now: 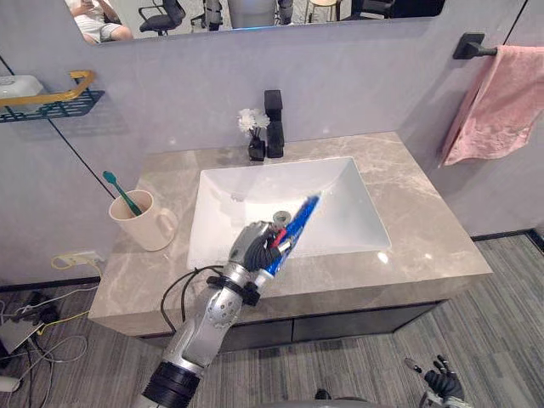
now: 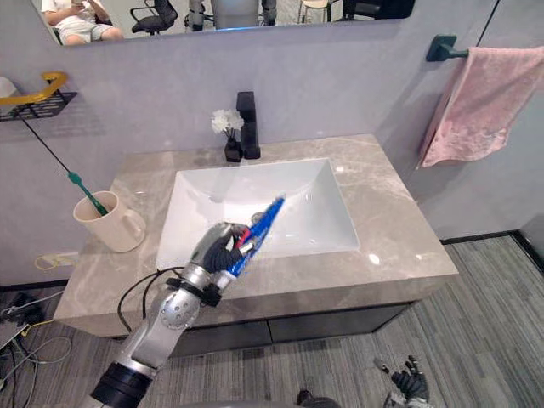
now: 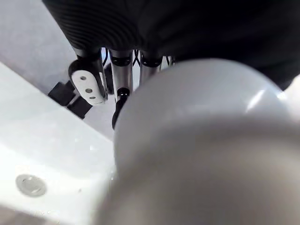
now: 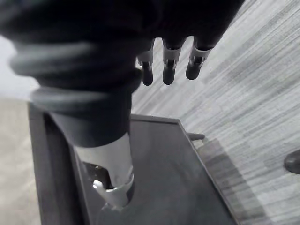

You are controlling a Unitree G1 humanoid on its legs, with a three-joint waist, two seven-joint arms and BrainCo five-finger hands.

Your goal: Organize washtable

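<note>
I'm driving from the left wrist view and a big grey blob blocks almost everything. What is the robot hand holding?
Observer: The left robot hand is curled round a blue tube, probably toothpaste, held above the sink.
Operator: Is there somewhere it could go?
Observer: A beige mug with a green toothbrush in it stands on the counter, to the left of the sink.
Operator: What's the other one doing?
Observer: The right robot hand hangs low near the floor, fingers relaxed, holding nothing.
</note>
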